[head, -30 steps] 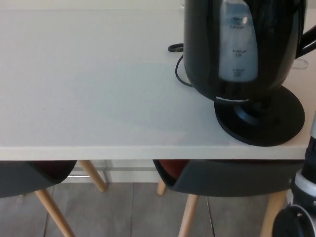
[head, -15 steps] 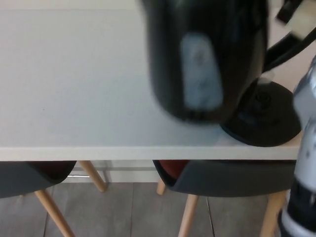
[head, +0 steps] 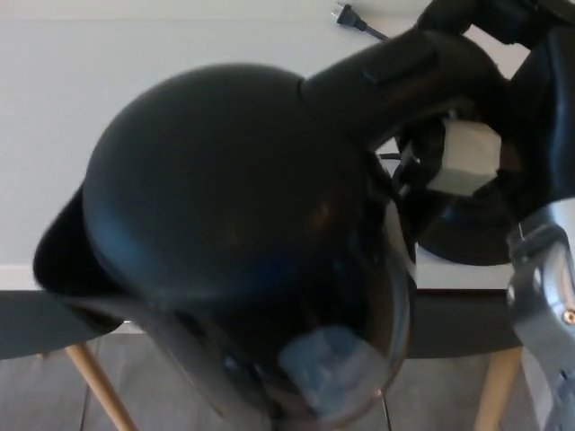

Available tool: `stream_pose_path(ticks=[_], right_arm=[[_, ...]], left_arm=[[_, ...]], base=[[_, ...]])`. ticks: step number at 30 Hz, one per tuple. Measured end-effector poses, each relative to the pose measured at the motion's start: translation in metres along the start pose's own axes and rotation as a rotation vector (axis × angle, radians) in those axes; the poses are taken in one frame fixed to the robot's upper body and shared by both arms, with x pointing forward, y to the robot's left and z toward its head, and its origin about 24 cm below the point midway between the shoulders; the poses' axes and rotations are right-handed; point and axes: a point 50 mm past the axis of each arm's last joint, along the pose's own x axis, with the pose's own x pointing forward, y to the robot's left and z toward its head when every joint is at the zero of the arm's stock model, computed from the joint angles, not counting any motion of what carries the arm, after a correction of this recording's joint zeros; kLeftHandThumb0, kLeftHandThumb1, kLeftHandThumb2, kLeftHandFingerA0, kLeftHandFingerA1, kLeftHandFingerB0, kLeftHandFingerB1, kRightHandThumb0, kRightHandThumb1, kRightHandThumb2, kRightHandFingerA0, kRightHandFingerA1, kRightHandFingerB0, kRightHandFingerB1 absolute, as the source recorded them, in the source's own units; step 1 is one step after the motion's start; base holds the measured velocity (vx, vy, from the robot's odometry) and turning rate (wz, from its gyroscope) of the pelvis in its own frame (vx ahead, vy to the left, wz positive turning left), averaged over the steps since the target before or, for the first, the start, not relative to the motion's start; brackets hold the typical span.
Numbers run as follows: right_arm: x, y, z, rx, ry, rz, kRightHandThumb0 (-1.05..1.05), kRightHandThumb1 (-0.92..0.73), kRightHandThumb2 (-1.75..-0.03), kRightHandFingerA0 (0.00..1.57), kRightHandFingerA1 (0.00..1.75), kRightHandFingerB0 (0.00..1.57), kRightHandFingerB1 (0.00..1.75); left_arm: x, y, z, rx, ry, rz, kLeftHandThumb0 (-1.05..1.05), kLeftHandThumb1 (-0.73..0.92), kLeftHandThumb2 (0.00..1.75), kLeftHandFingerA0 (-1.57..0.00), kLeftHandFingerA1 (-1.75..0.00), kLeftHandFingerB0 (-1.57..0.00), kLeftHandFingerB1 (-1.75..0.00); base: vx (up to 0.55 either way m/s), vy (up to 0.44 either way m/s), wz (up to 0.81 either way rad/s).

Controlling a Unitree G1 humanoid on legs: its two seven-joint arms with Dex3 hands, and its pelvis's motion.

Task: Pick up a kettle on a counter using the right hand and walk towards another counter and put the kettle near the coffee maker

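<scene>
White tabletop fills the background, with grey chairs on wooden legs tucked under its front edge and a plug lying at the far side. Up at the top right the right hand has its black fingers clenched round the handle of the kettle, which hangs lifted off the tabletop, tipped toward the camera so its domed lid fills the middle of the view and its water gauge shows blurred at the bottom. Behind it the round base sits on the tabletop near the right edge, and the silver forearm comes up from the lower right.
</scene>
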Motion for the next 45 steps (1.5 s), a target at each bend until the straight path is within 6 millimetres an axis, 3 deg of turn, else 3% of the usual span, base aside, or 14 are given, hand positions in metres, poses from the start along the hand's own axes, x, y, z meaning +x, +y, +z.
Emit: stream_pose_path(ticks=[7, 8, 15, 20, 27, 32, 45], right_arm=[[-0.001, -0.015, -0.001, 0.050, 0.055, -0.036, -0.19, -0.42, -1.40, 1.02, 1.75, 0.75, 1.64], [-0.001, -0.016, 0.001, 0.068, 0.054, -0.037, -0.21, -0.45, -1.38, 1.04, 1.75, 0.73, 1.64], [-0.006, -0.032, 0.002, 0.094, 0.074, -0.099, -0.21, -0.46, -1.38, 1.03, 1.75, 0.71, 1.65], [-0.009, -0.030, 0.003, 0.115, 0.064, -0.060, -0.23, -0.42, -1.41, 1.05, 1.75, 0.77, 1.61], [-0.021, -0.016, -0.016, 0.170, 0.155, 0.039, -0.24, -0.43, -1.41, 1.04, 1.75, 0.76, 1.63], [-0.025, -0.010, -0.019, 0.208, 0.163, 0.069, -0.24, -0.43, -1.43, 1.05, 1.75, 0.77, 1.60], [-0.036, -0.014, -0.028, 0.276, 0.196, 0.044, -0.26, -0.41, -1.41, 1.04, 1.75, 0.76, 1.63]], left_arm=[[-0.003, 0.000, -0.003, -0.001, 0.007, 0.001, -0.17, 0.29, 1.41, -1.08, -1.19, -1.02, -1.02], [-0.003, -0.001, -0.002, -0.002, 0.004, -0.002, -0.14, 0.25, 1.49, -1.06, -1.25, -1.01, -1.00], [-0.007, -0.003, -0.008, -0.019, 0.024, -0.019, -0.12, 0.21, 1.54, -1.04, -1.23, -1.03, -1.00], [-0.007, -0.003, -0.006, -0.020, 0.015, -0.022, -0.10, 0.21, 1.56, -1.04, -1.23, -1.02, -1.00], [-0.004, 0.003, -0.003, -0.014, 0.004, -0.003, -0.13, 0.25, 1.51, -1.07, -1.25, -1.02, -1.01], [-0.005, 0.001, -0.005, -0.026, 0.010, -0.001, -0.12, 0.24, 1.52, -1.12, -1.21, -1.04, -1.00], [-0.003, -0.004, -0.007, -0.030, 0.028, -0.007, -0.10, 0.22, 1.54, -1.04, -1.21, -0.99, -0.97]], base=[[0.00, 0.000, 0.03], [0.00, 0.000, 0.23], [-0.10, 0.035, -0.04], [-0.07, 0.200, -0.13], [-0.12, 0.223, -0.03], [-0.11, 0.040, -0.21], [-0.13, -0.130, -0.29]])
